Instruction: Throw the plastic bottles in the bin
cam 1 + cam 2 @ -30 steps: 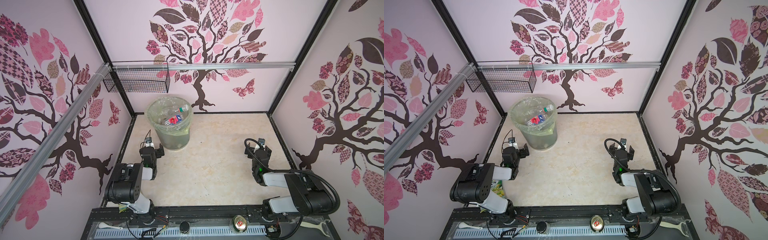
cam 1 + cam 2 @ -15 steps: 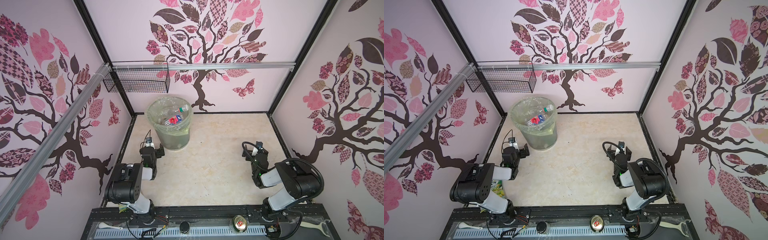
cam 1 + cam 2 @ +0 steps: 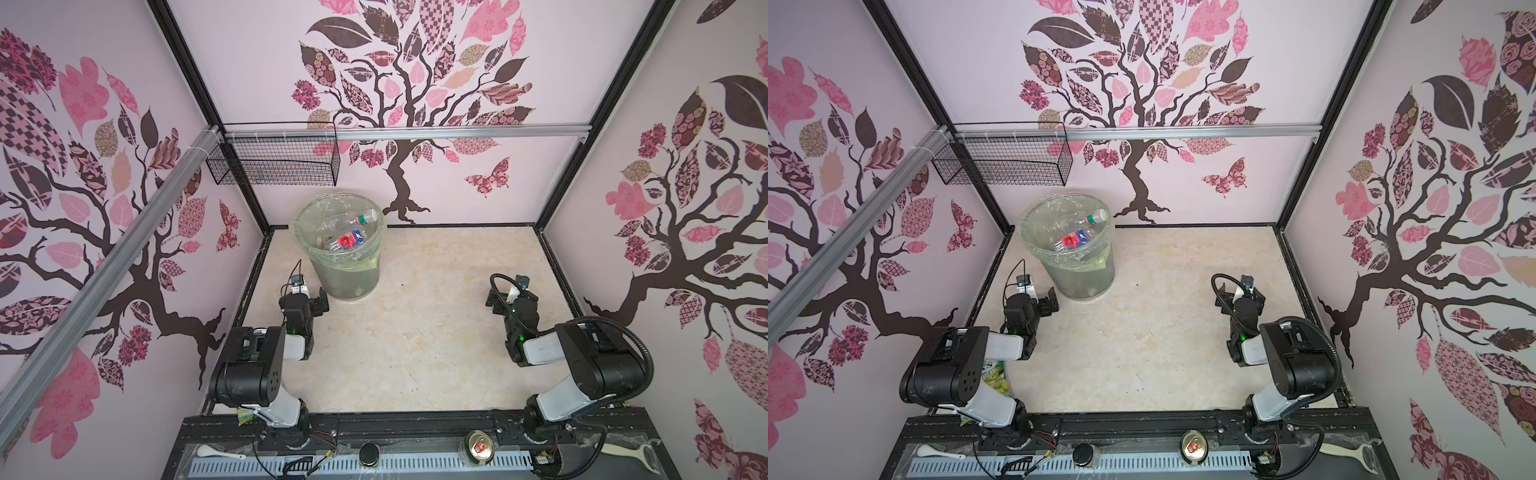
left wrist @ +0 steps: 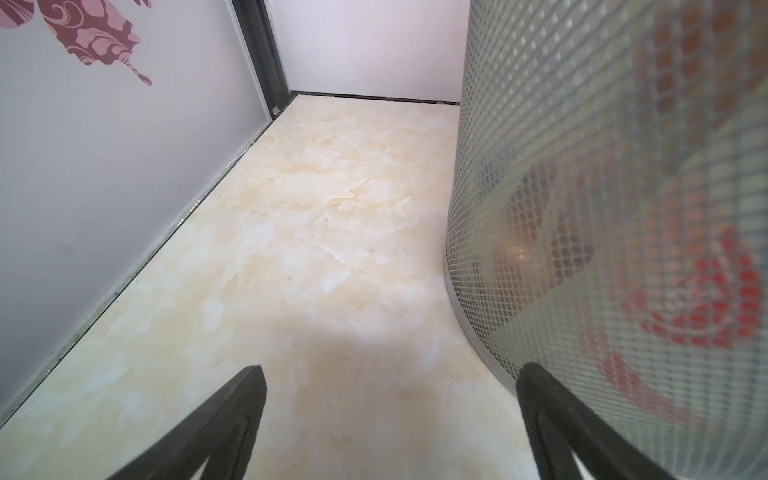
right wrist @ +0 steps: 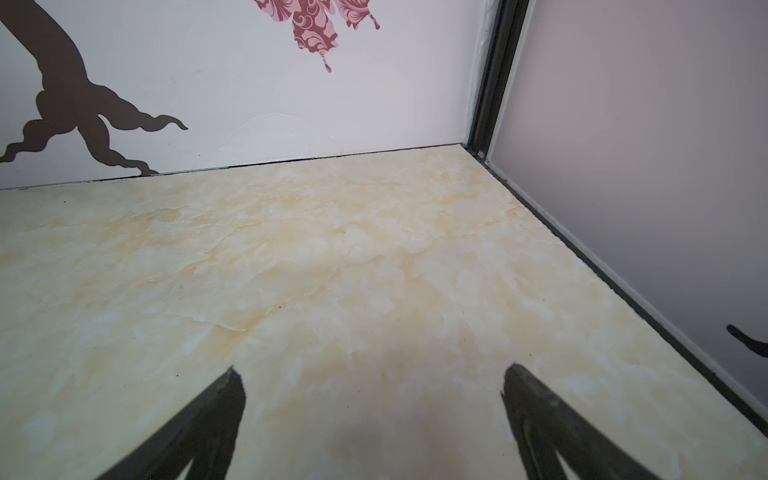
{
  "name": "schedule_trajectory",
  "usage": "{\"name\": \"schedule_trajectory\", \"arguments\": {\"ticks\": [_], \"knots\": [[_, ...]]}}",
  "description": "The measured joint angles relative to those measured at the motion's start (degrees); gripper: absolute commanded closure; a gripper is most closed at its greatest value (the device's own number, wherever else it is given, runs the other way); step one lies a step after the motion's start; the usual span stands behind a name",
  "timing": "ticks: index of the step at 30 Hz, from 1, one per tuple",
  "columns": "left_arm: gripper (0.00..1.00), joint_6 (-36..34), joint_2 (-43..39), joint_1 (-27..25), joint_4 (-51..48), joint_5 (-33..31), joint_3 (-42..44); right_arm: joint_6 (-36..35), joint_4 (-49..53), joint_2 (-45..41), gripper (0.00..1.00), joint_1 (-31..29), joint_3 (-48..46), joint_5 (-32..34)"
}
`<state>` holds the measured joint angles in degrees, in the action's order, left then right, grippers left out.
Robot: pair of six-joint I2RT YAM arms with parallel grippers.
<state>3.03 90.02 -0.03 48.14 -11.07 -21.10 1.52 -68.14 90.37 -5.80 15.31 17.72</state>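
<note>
Plastic bottles (image 3: 348,240) lie piled inside the bin (image 3: 353,278), which stands on the table (image 3: 415,340) toward its back left corner. In both top views you see a clear bottle with a red and blue label on top of the pile and no bottle out on the table. There too, your left gripper (image 3: 308,297) sits low just beside the foot of the bin with its jaws spread and nothing between them. Your right gripper (image 3: 513,297) is well apart from it on the right side of the table, also spread and empty. Below the table's front edge a metal can (image 3: 1192,446) rests on the rail. In the left wrist view, the left gripper (image 4: 390,374) frames bare table, and one finger (image 4: 536,390) lies close against the bin's meshed wall (image 4: 582,145). You cannot tell whether it touches. Blurred brown and red bottle shapes (image 4: 685,299) show through the wall. In the right wrist view, the right gripper (image 5: 372,376) stands wide over bare table (image 5: 332,249) near the back right corner.
</note>
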Motion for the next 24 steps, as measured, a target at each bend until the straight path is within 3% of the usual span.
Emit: {"name": "schedule_trajectory", "arguments": {"ticks": [24], "knots": [[0.02,0.0,0.0,0.0,0.0,0.0,0.0,0.0,0.4,0.0,0.01,0.0,0.0,-0.5]]}}
